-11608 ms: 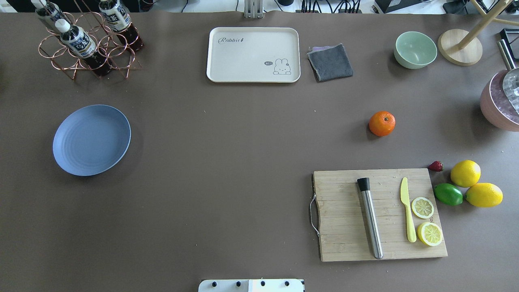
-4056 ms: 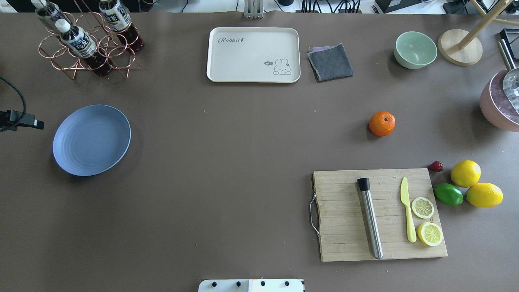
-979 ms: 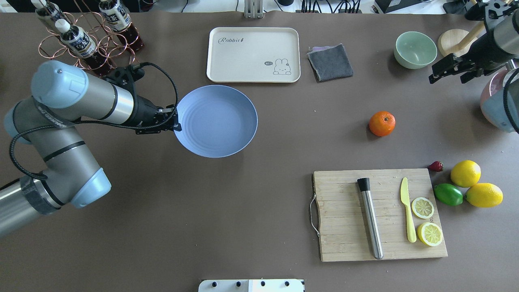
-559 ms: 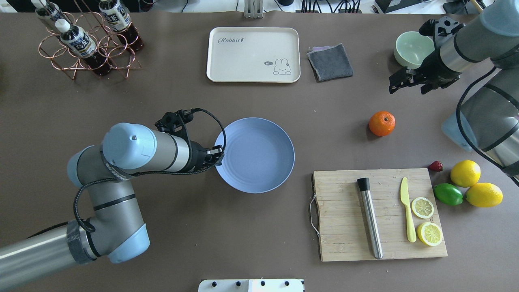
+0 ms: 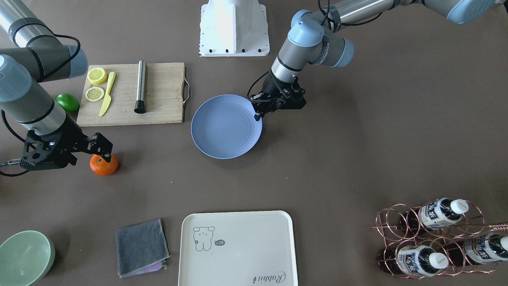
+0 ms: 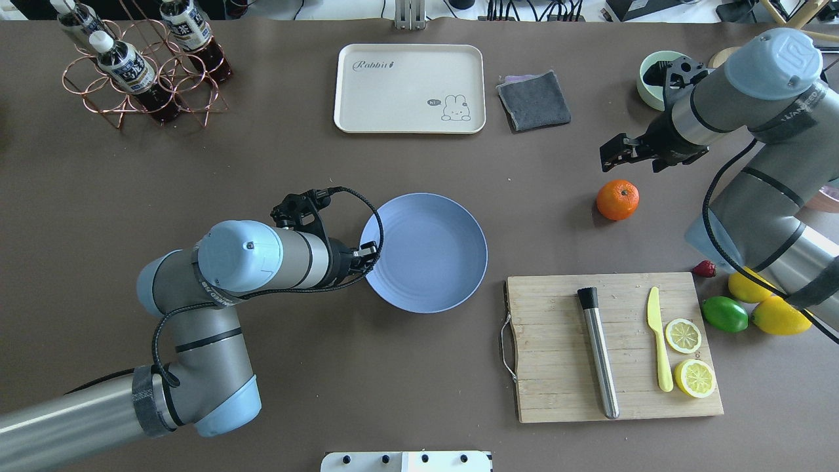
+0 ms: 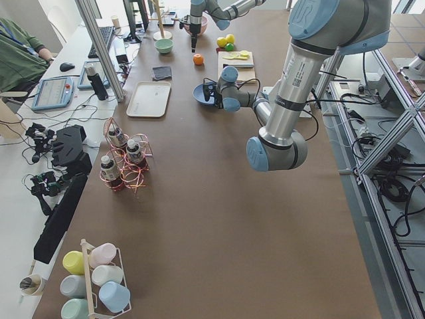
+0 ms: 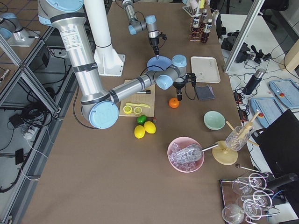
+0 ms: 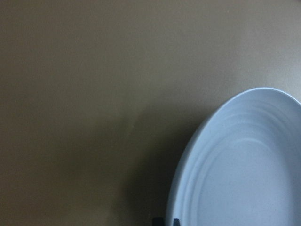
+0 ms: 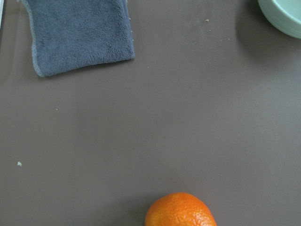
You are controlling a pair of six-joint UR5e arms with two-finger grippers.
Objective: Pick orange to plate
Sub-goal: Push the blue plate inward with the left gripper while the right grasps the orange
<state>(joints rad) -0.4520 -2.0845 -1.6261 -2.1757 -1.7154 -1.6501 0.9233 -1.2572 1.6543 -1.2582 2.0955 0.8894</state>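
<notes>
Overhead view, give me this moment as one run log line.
left gripper: shut on plate rim | right gripper: open, near orange | orange: ungripped, off plate | plate: empty

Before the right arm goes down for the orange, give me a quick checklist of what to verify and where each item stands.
1. The orange sits alone on the table, nothing touching it: ok.
2. The right gripper is open: ok.
3. The right gripper is centred over the orange: not ok, it is off to one side.
4. The left gripper is shut on the plate rim: ok.
5. The plate is empty: ok.
6. The plate is set down flat on the table: cannot tell.
</notes>
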